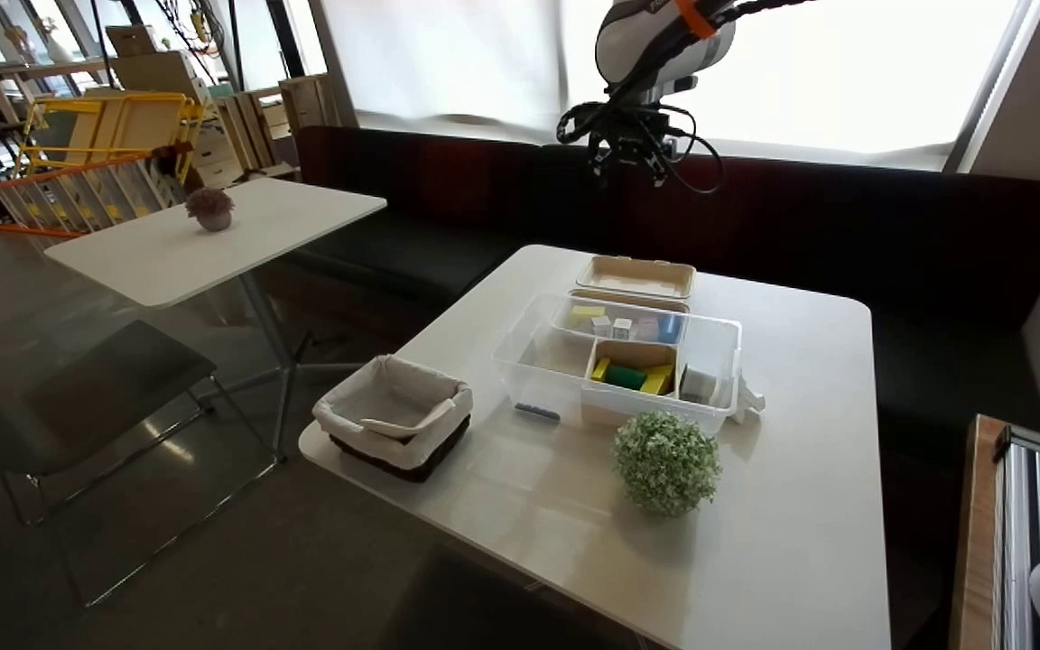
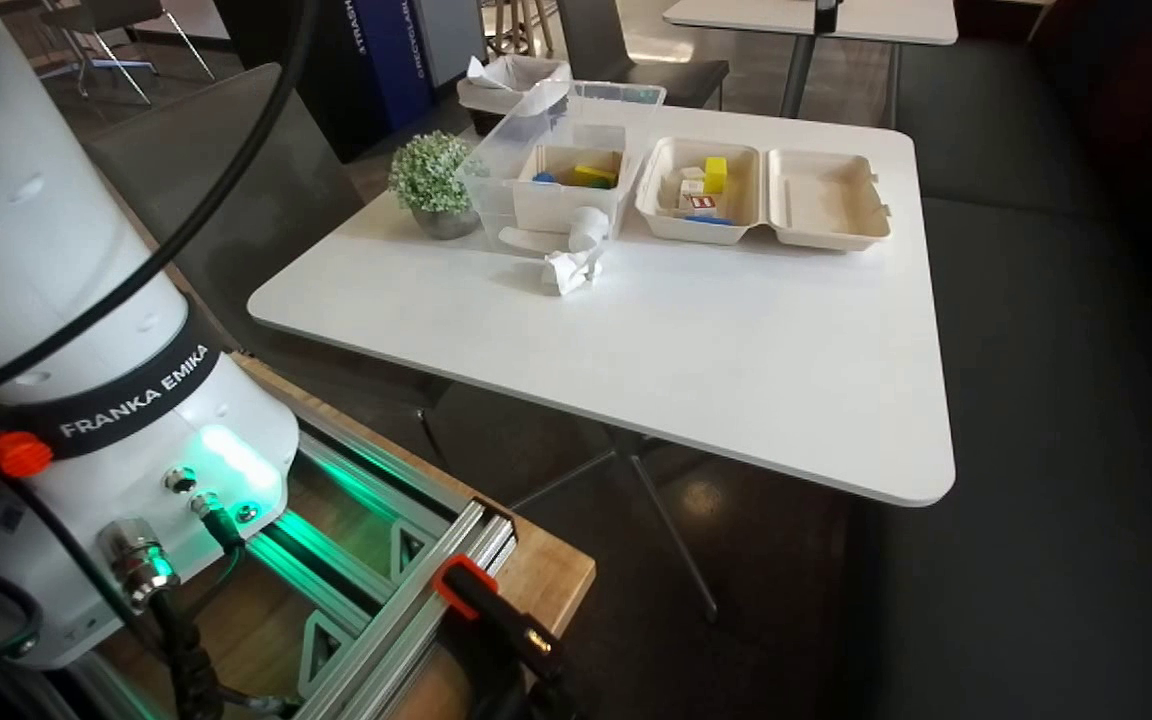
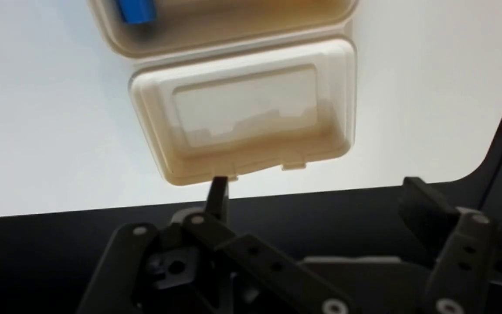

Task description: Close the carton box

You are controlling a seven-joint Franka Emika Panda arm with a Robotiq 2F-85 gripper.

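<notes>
The box [image 2: 694, 232] lay open, apparently holding blocks [image 2: 715, 175], 1 clear bin [image 1: 545, 354] beside it; past the box lid [image 3: 251, 100] hung the claw [image 3: 316, 180], spread wide, empty

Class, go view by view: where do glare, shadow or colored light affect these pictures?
In an exterior view, the window is washed out white and the table shows pale reflections; in an exterior view, green light tints the robot base; in the wrist view, a jagged shadow lies inside the lid, and the gripper shows mostly dark.
</notes>
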